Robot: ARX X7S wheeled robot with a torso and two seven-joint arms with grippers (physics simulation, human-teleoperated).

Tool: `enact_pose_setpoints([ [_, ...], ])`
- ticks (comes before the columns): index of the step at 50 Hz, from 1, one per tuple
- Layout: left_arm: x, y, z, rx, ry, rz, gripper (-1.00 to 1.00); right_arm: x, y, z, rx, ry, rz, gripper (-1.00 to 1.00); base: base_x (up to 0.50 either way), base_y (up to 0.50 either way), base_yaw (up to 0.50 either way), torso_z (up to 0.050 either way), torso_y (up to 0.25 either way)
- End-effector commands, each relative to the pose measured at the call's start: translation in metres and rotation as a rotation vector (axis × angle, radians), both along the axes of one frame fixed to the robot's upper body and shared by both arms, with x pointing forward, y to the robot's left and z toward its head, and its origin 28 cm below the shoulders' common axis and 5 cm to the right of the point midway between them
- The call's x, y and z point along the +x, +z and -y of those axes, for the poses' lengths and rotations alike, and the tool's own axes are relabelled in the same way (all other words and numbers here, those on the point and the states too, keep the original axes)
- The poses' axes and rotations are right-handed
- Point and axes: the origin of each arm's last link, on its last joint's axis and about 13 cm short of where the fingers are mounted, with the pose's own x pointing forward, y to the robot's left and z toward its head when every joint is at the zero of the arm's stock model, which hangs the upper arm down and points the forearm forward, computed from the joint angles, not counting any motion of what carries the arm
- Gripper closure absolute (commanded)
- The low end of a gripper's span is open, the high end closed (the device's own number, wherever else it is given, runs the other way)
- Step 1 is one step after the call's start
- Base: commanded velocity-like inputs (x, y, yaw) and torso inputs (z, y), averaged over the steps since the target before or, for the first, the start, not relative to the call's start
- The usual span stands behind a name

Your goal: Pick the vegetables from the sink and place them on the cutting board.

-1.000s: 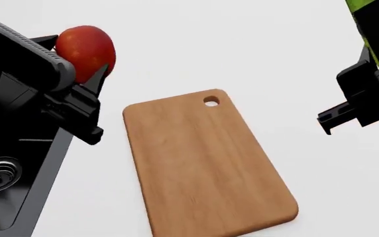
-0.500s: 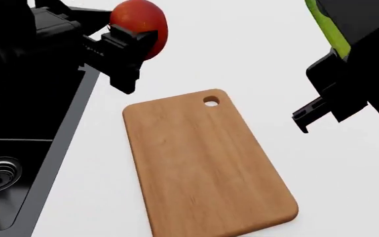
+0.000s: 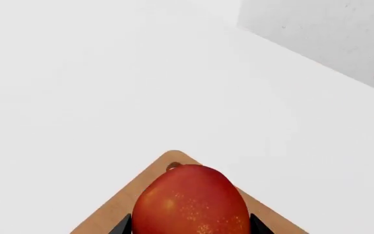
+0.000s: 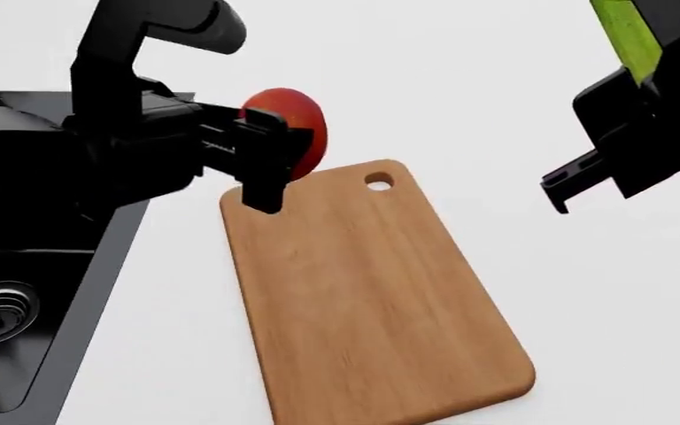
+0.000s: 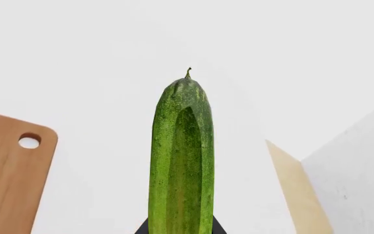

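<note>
White desk point(image 4: 459, 80) fills the head view, where the left pincer point(image 4: 272, 159) grips the tomato point(image 4: 298, 133) above the cutting board point(image 4: 364, 301) corner near its hole, beside the sink point(image 4: 33, 292). Left wrist view: the tomato sits clamped over that corner. Right wrist view: the right pincer point(image 5: 177, 226) holds the cucumber point(image 5: 181, 161) above bare desk, beside the board.

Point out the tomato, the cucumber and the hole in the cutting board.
tomato point(image 3: 190, 204): left wrist view, middle of its red skin.
cucumber point(image 5: 181, 165): right wrist view, middle of its green body.
cutting board hole point(image 4: 378, 182): head view, the hole near the board's far end.
</note>
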Motion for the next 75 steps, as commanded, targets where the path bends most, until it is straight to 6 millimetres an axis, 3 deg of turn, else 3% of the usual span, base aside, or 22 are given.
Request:
enact_pose_setpoints([
  [1,0.008,-0.02,0.004,-0.007,0.007,-0.051,1.0,-0.001,0.001,0.002,0.018,-0.022,0.02,1.0,0.0,0.0,0.0,0.0,0.0],
  [19,0.014,-0.05,0.013,0.041,-0.011,-0.102,1.0,0.0,-0.013,0.004,0.044,-0.019,0.009,1.0,0.0,0.0,0.0,0.0,0.001],
  [50,0.009,-0.072,0.016,0.124,-0.03,-0.123,1.0,0.002,-0.018,0.004,0.061,-0.023,0.007,1.0,0.0,0.0,0.0,0.0,0.0],
  [51,0.009,-0.071,0.016,0.132,-0.029,-0.108,-1.0,0.002,-0.018,0.004,0.06,-0.023,0.006,1.0,0.0,0.0,0.0,0.0,0.0],
  [64,0.008,-0.068,0.016,0.134,-0.034,-0.085,-1.0,0.001,-0.019,0.004,0.065,-0.022,0.005,1.0,0.0,0.0,0.0,0.0,0.0],
  [75,0.003,-0.034,0.015,0.069,-0.043,0.008,-1.0,-0.002,-0.018,0.003,0.068,-0.022,0.006,1.0,0.0,0.0,0.0,0.0,0.001],
])
